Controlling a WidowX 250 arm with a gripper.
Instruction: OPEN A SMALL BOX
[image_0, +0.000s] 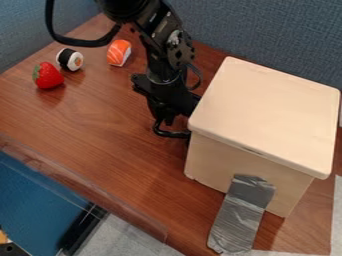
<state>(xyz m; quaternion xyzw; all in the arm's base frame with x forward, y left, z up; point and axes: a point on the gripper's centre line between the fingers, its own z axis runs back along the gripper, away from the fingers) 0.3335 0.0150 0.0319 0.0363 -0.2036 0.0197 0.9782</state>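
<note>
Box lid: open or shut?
Shut. The lid sits flat over the box, its edges overhanging the walls.

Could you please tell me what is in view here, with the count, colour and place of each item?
box: 1, pale wood, right side of the table
lid: 1, pale wood, lying on the box
tape strip: 1, silver-grey, from the box's front down onto the table
strawberry: 1, red with green top, upper left
sushi roll: 1, black and white, beside the strawberry
sushi piece: 1, orange and white, right of the roll
table: 1, reddish-brown wood, under everything
fabric panels: 2, blue-grey, behind and left
robot arm: 1, black, top centre
end effector: 1, black, by the box's left side
</note>
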